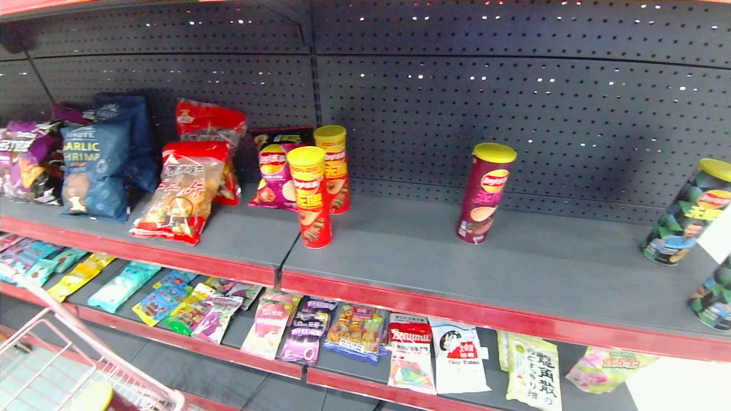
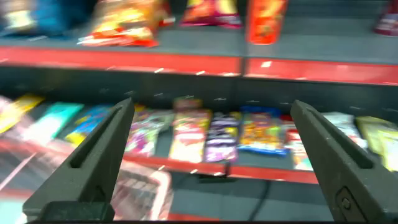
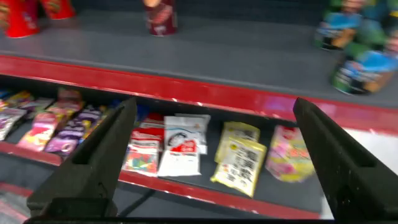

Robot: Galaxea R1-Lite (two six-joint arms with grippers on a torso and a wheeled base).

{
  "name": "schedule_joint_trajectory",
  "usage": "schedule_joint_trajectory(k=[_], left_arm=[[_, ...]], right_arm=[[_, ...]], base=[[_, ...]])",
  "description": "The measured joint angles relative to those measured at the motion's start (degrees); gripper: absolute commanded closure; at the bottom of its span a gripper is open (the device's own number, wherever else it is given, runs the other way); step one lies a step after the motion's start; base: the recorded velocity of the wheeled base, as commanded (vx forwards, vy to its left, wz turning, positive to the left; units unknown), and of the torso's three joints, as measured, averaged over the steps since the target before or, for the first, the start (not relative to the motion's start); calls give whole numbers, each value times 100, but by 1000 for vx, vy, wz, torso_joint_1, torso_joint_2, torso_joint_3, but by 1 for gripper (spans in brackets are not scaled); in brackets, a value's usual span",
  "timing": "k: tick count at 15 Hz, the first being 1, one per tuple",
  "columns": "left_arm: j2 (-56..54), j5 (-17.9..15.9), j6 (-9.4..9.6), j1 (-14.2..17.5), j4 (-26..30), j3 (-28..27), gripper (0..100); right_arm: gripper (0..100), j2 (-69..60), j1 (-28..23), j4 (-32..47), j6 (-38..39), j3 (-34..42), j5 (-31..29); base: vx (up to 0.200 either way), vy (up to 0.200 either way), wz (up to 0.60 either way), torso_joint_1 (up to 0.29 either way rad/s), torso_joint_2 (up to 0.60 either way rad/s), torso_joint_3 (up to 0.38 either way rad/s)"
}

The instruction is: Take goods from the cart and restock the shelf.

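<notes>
Shelf (image 1: 411, 251) holds two red cans (image 1: 311, 197), a maroon can (image 1: 484, 194) standing apart, dark cans (image 1: 685, 214) at the right end and snack bags (image 1: 183, 191) on the left. The pink cart (image 1: 131, 379) sits at lower left with a yellow lid (image 1: 91, 397) inside. The left gripper (image 2: 211, 104) and right gripper (image 3: 214, 102) both gape with nothing between their fingers, facing the lower packets (image 1: 308, 331).

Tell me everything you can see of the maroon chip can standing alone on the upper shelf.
The maroon chip can is a tall tube, seemingly cardboard, with its yellow lid on and a wrap showing a logo oval and a chip picture. It stands on its base on the grey upper shelf, apart from the red cans to its left and the green-patterned cans to its right. Only the shelf touches it.
</notes>
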Motion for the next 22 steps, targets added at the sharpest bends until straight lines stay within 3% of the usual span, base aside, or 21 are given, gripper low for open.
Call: schedule_joint_trajectory(k=[7, 20, 22], left_arm=[[0, -1, -1, 0, 0, 0, 0], [1, -9, 5, -2, -29, -9, 0], [69, 11, -55, -5, -116, -306, 0]], right_arm=[[0, -2, 0, -1, 7, 0, 26], [0, -2, -9, -4, 46, 7, 26], [0, -5, -11, -1, 46, 5, 26]], base=[[0, 0, 600, 1, 2, 3], [0, 0, 0, 0, 0, 0], [0, 0, 0, 0, 0, 0]])
